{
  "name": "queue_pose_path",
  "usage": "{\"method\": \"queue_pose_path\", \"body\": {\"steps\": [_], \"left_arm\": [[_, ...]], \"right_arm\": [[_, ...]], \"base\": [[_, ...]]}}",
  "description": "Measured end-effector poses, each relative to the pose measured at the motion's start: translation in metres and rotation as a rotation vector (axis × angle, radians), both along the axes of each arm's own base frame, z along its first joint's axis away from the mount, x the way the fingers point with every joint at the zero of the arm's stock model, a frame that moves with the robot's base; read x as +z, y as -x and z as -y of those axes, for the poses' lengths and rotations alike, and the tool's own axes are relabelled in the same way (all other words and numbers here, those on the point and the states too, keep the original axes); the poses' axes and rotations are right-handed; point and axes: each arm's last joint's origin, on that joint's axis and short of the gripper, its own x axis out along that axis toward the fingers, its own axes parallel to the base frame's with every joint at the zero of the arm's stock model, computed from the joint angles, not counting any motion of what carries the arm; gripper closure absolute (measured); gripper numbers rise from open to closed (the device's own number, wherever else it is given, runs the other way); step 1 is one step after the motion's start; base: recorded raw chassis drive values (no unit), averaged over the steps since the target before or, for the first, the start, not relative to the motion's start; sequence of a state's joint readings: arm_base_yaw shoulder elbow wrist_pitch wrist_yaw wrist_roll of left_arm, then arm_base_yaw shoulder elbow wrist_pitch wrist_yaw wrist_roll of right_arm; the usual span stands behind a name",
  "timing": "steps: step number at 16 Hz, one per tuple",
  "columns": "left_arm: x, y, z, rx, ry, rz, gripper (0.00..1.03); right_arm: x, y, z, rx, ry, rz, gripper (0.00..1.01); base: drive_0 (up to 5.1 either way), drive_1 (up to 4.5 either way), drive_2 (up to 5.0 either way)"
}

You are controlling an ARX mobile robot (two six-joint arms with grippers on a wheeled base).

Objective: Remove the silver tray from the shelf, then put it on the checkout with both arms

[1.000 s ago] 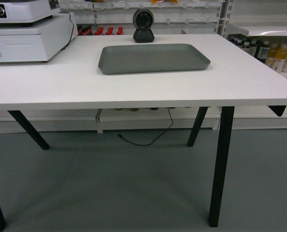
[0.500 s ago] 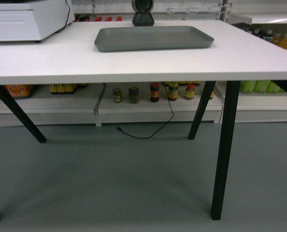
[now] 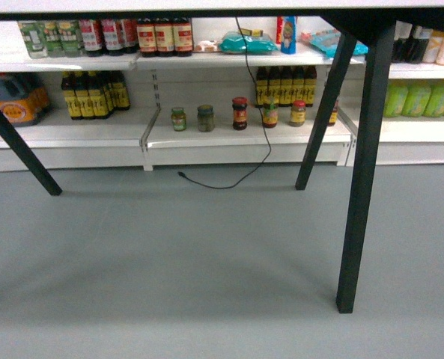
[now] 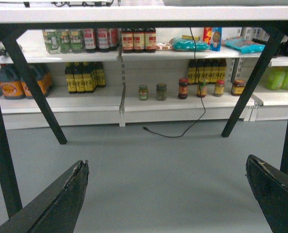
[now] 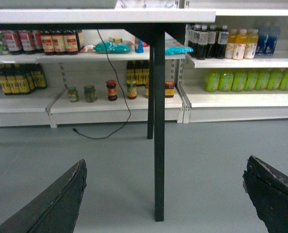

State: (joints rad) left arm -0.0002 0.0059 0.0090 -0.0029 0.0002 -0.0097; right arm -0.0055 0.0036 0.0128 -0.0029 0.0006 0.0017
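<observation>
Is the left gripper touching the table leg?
Apart. The left wrist view shows the open left gripper with bare floor between it and the black table leg.

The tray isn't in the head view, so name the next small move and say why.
Probably keep lowering the head camera. It shows the checkout edge from below, black legs, the floor and stocked shelves, not the top surface. The left gripper and right gripper hang open and empty below tabletop height, so lowering the view further likely comes before any arm motion.

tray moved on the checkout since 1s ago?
Cannot tell. The head view now shows the checkout underside, black legs, the floor and stocked shelves; the silver tray is out of frame.
</observation>
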Motion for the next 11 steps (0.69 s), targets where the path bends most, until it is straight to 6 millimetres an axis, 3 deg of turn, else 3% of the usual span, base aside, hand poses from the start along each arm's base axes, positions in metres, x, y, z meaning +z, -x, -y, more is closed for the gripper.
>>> {"method": "queue_pose_path", "body": {"steps": [11], "left_arm": [[-0.0003, 0.0000, 0.0000, 0.001, -0.003, -0.003, 0.05]], "right_arm": [[-0.0002, 0.0000, 0.0000, 0.001, 0.002, -0.002, 0.03]], "base": [[0.0, 0.00, 0.0]]}}
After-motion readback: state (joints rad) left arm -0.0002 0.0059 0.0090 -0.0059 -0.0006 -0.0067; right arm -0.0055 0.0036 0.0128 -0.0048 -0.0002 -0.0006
